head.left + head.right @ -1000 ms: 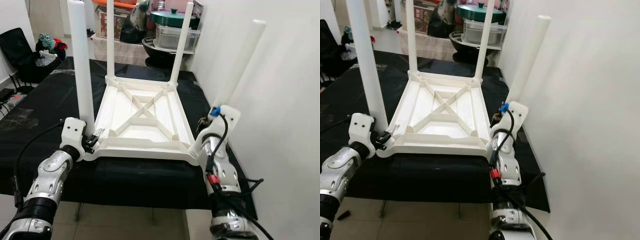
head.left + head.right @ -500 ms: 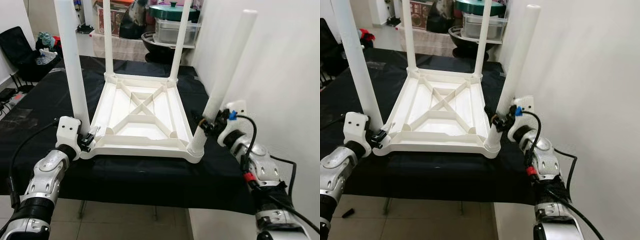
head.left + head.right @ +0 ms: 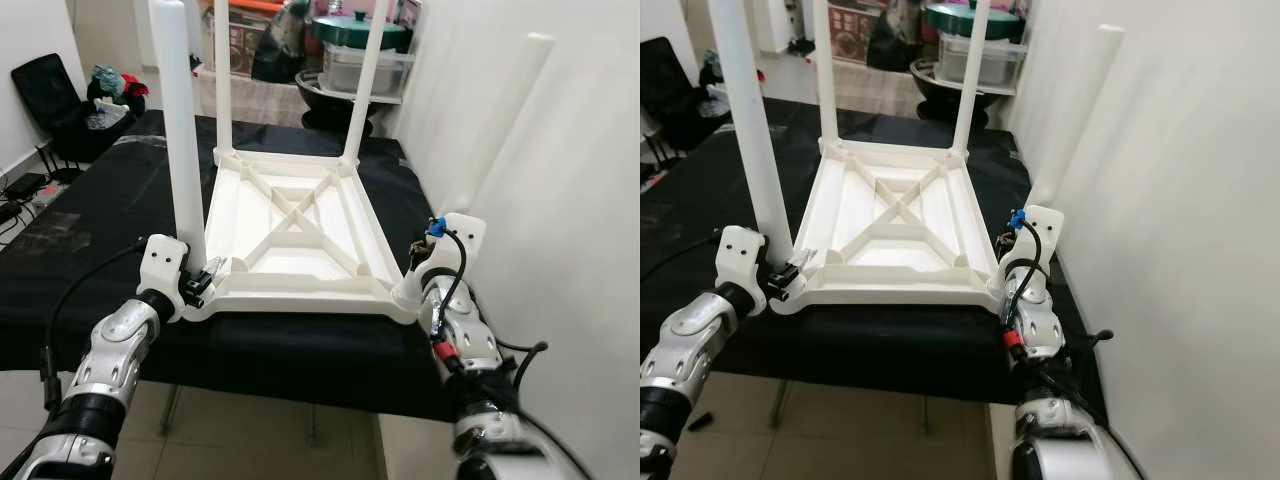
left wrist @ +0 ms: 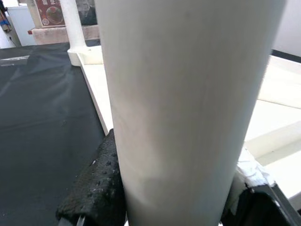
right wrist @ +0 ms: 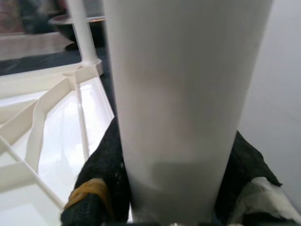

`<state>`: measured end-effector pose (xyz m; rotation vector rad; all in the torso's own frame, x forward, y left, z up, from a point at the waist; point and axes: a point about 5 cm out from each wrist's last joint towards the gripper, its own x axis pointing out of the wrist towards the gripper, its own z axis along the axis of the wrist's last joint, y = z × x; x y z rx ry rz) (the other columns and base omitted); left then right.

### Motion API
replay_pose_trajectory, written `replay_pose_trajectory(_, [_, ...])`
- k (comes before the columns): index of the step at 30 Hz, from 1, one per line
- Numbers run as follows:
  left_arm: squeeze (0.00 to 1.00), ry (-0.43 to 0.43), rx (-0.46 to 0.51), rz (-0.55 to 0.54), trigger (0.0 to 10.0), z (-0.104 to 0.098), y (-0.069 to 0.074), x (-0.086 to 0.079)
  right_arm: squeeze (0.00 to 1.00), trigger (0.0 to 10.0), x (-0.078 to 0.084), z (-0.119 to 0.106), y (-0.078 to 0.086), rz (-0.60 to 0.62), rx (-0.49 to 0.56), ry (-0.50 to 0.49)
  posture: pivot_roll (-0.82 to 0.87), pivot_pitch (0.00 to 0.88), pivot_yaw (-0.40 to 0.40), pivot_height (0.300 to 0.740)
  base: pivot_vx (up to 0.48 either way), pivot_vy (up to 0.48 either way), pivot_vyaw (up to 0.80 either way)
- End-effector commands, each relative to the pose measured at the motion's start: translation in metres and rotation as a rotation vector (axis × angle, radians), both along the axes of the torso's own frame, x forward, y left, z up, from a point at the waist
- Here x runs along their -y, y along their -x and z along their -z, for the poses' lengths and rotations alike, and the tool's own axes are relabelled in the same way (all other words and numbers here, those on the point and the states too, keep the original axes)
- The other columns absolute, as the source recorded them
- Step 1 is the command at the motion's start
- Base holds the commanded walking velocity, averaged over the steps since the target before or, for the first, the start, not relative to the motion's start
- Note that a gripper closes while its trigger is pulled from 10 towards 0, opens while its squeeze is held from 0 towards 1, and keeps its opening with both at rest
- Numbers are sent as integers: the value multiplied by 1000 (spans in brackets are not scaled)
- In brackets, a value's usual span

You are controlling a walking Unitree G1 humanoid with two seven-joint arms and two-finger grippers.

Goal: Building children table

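Note:
A white children's table (image 3: 300, 235) lies upside down on a black-covered tabletop (image 3: 90, 250). Two far legs (image 3: 222, 80) (image 3: 365, 85) stand upright in its back corners. My left gripper (image 3: 200, 285) is shut on the base of the near-left leg (image 3: 180, 140), which stands upright at that corner. In the left wrist view, this leg (image 4: 188, 94) sits between the black fingers (image 4: 94, 183). My right gripper (image 3: 420, 262) is shut on the near-right leg (image 3: 1080, 110), low down. That leg leans right toward the wall, its lower end at the near-right corner. The right wrist view shows it (image 5: 183, 84) between the pads (image 5: 110, 165).
A white wall (image 3: 580, 200) runs close along the right side. Pots and storage boxes (image 3: 360, 50) crowd the back. A black chair (image 3: 45, 90) with toys stands at the far left. The tabletop's front edge (image 3: 300, 390) is just below my grippers.
The right arm, swung out to the right half a second ago, is back close behind the near-right corner, and its leg leans further toward the wall. The left gripper keeps its hold. The view shifted slightly.

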<state>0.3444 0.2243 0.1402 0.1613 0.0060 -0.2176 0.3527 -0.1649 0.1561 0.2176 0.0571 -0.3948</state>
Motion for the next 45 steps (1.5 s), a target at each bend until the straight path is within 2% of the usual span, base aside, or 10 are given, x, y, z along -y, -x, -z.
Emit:
replay_pose_trajectory(1, [0,-26,5,-162,10000,-5,6,-39,0,0,25,37,29,240,-163,-112,114,0,-103,740,0,0,0])
replay_pose_trajectory(8, [0,-17,2,-148,10000,-3,3,-32,0,10000,-16,7,17,-96,13,-87,102,0,-107,740,0,0,0])
replay_pose_trajectory(9, [0,-18,2,-147,10000,-3,3,-32,1000,10000,-11,4,16,-126,40,-65,104,0,-109,740,0,0,0])
replay_pose_trajectory(14, [0,-13,0,-155,10000,-1,5,-34,0,10000,13,-11,3,-238,45,71,98,0,-117,740,0,0,0])
replay_pose_trajectory(22, [0,-14,-1,-157,10000,0,6,-35,0,10000,29,-33,-5,-573,160,163,98,0,-120,740,0,0,0])
replay_pose_trajectory(26, [0,-12,3,-157,10000,-1,4,-34,0,0,31,-30,-2,-778,134,249,101,0,-124,740,0,0,0])
replay_pose_trajectory(31, [0,-15,1,-155,10000,0,5,-33,0,0,85,13,10,280,-102,-55,102,0,-117,740,0,0,0])
replay_pose_trajectory(42, [0,-8,3,-146,10000,-2,3,-31,0,0,25,31,36,233,-159,-180,95,0,-114,740,0,0,0])
replay_pose_trajectory(43, [0,-7,3,-146,10000,-2,3,-30,0,10000,12,23,26,53,-98,-218,88,0,-108,740,0,0,0])
replay_pose_trajectory(45, [0,-7,2,-145,10000,-2,2,-30,0,10000,2,13,21,-82,-41,-224,88,0,-108,740,0,0,0])
